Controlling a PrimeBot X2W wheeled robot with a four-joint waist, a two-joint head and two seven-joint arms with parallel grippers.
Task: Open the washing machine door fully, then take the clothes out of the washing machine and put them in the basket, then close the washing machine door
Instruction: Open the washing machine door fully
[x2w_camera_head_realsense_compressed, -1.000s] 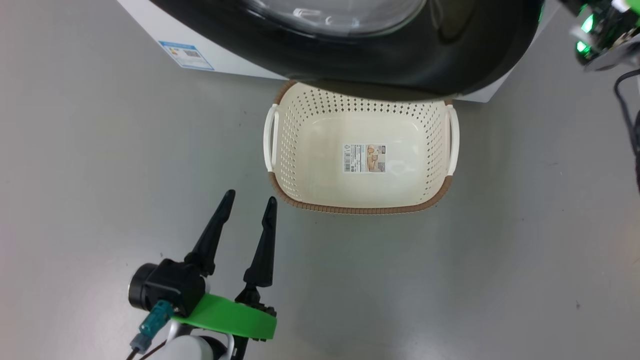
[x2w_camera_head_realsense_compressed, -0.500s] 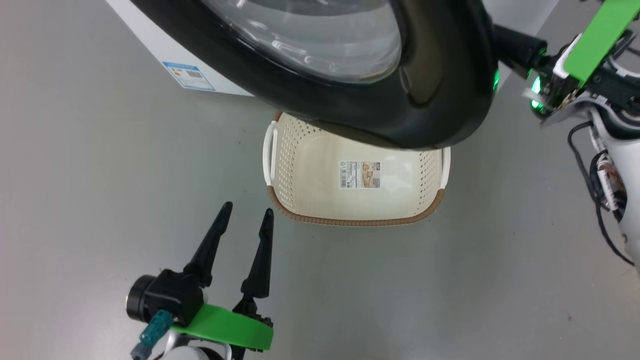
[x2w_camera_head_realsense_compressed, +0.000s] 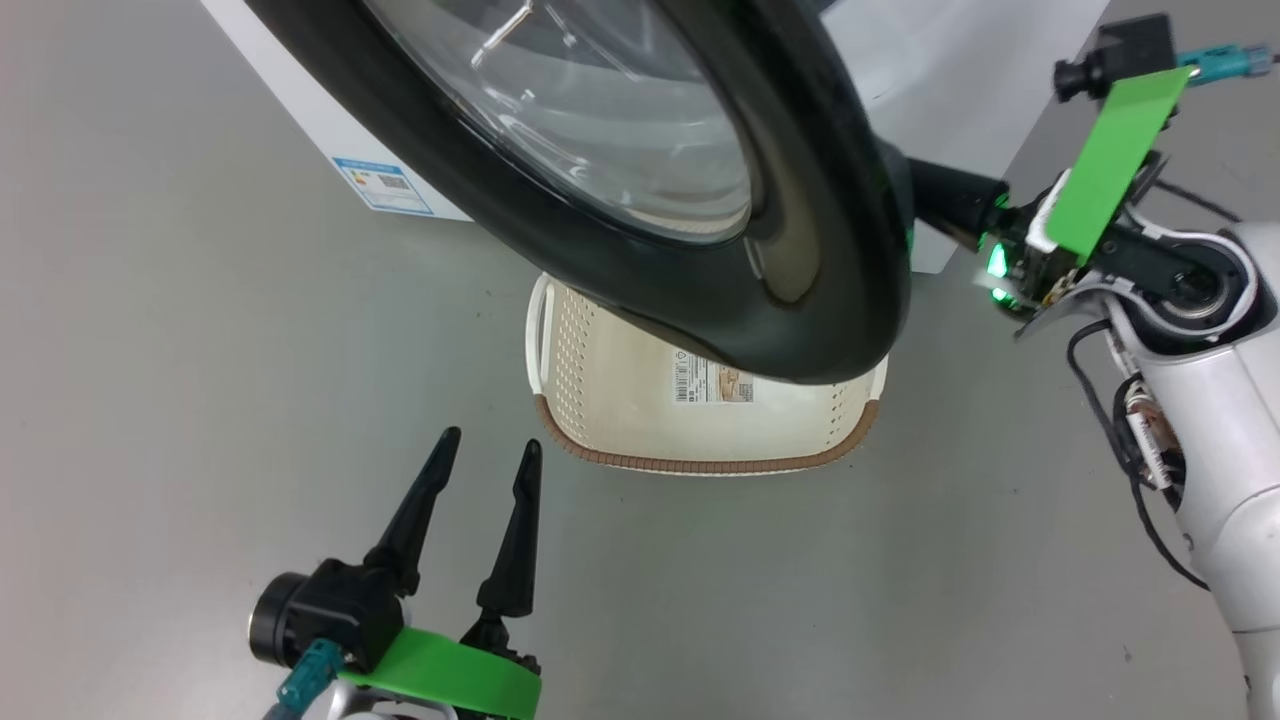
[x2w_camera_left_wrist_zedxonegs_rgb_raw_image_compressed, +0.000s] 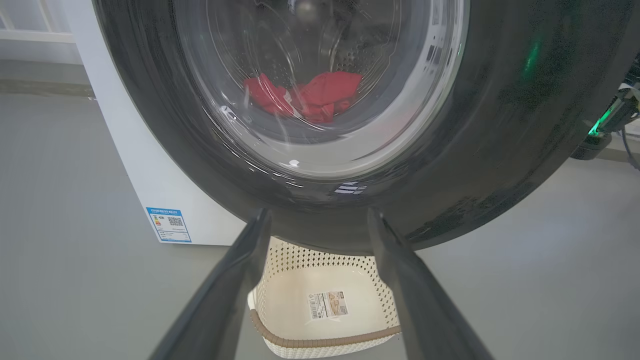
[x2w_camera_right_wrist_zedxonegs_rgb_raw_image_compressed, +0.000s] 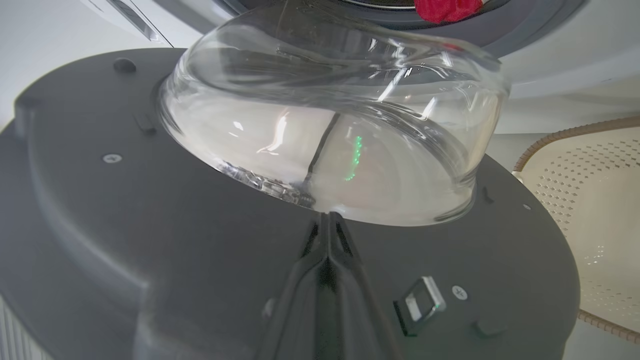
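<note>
I see one washing machine (x2w_camera_left_wrist_zedxonegs_rgb_raw_image_compressed: 145, 165), white, with one blue label sticker (x2w_camera_head_realsense_compressed: 385, 186) low on its front. Its one door (x2w_camera_head_realsense_compressed: 830, 260) stands partly swung out, and in the head view its black rim overhangs the far part of the one basket (x2w_camera_head_realsense_compressed: 700, 463). The basket sits on the grey floor (x2w_camera_head_realsense_compressed: 200, 400) just before the machine. It has one paper label (x2w_camera_head_realsense_compressed: 712, 381) on its bottom, and I can count one white handle (x2w_camera_head_realsense_compressed: 538, 330) on its left side.

The clothes (x2w_camera_left_wrist_zedxonegs_rgb_raw_image_compressed: 320, 95) lie inside the drum. Through the glass from my left wrist they read as one red heap in two lumps, and a scrap of the red also shows at the top of my right wrist view.

I have two hands. My left hand (x2w_camera_head_realsense_compressed: 490, 438) is high above the floor, pointing toward the door, its two fingers spread and nothing between them. My right hand (x2w_camera_right_wrist_zedxonegs_rgb_raw_image_compressed: 327, 222) has its two fingers pressed together. Their tips are on the door's grey inner face at the foot of the glass bowl, with one latch (x2w_camera_right_wrist_zedxonegs_rgb_raw_image_compressed: 417, 305) just beside them.
</note>
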